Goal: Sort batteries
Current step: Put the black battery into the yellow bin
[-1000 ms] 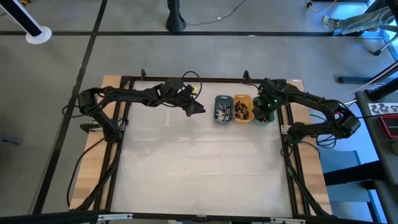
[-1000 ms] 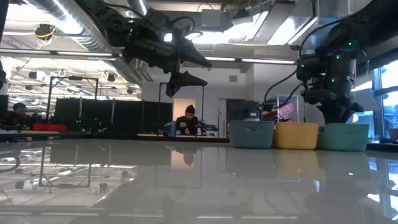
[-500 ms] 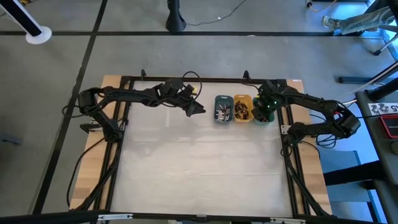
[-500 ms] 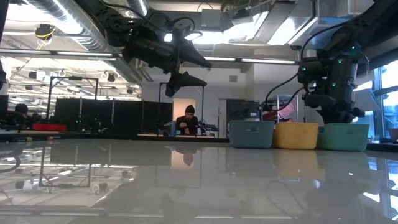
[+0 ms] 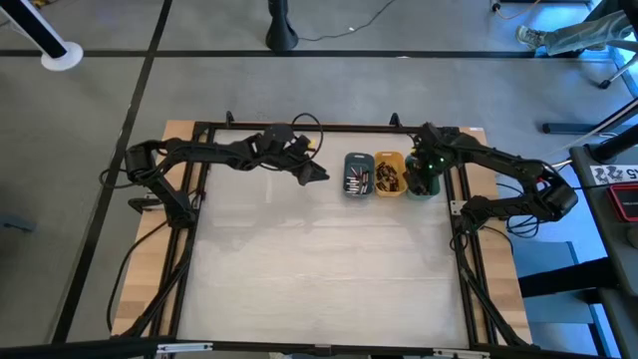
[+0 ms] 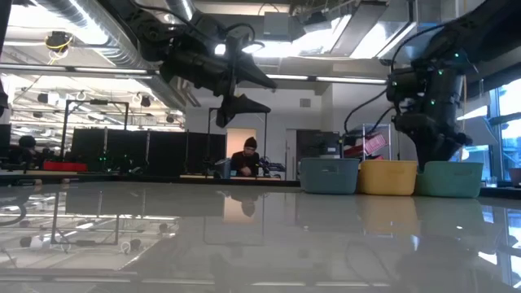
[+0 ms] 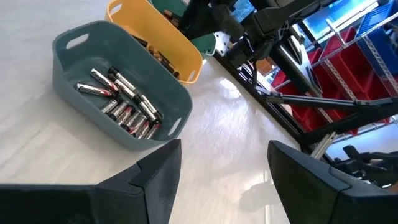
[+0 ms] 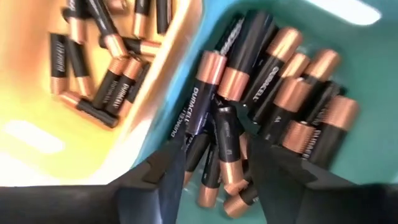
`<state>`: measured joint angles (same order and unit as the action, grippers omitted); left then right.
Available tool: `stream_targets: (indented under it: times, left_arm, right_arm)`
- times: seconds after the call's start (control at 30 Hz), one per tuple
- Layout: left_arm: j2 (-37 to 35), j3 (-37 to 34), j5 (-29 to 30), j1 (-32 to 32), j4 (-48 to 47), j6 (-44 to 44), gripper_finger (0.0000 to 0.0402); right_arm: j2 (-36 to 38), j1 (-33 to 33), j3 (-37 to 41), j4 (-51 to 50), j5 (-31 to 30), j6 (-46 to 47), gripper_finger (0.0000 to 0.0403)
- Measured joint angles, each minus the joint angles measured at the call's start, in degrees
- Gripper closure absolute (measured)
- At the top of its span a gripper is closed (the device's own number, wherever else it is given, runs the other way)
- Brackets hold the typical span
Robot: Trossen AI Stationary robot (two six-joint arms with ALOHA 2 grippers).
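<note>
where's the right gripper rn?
High view: the right gripper sits over the green tray, rightmost of the three trays, beside the orange tray, fingers apart above the batteries.

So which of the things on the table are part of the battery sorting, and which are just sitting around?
Part of the job:
- batteries in the green tray
- batteries in the orange tray
- batteries in the slate-blue tray
- right gripper, over the green tray
- left gripper, open, waiting beside the slate-blue tray

Just there:
- red storage bins beyond the table
</note>
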<state>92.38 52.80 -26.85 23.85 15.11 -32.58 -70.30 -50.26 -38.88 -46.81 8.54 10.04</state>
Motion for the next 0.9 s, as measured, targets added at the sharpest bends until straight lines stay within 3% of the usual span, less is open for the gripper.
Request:
stream_targets:
  times: [0.2, 0.4, 0.5, 0.63, 0.8, 0.9]
  left_arm:
    - [-1.5, 0.0, -3.2, 3.2, -4.2, -0.3, 0.0174]
    - [-7.3, 0.3, -3.4, 7.8, -15.8, 4.0, 0.0174]
    - [-10.0, 3.9, -1.4, 9.3, -26.1, 8.9, 0.0174]
    - [-11.1, 12.8, 7.0, 9.9, -44.1, 18.7, 0.0174]
    - [-8.8, 23.5, 23.4, 10.3, -66.6, 32.5, 0.0174]
    - [-6.5, 26.8, 28.3, 11.5, -76.0, 36.5, 0.0174]
  right_arm:
    - [0.0, 0.0, -7.8, -7.2, -1.1, -3.0, 0.0226]
    - [0.5, 0.0, -15.3, -8.9, -3.0, -7.7, 0.0226]
    - [1.6, 0.0, -17.4, -5.7, -3.0, -10.4, 0.0226]
    - [3.6, 0.0, -17.9, 0.4, -2.4, -11.0, 0.0226]
    - [4.3, 0.0, -17.9, 3.2, 0.5, -11.2, 0.0226]
    - [4.3, 0.0, -17.9, 3.2, 1.6, -11.8, 0.0226]
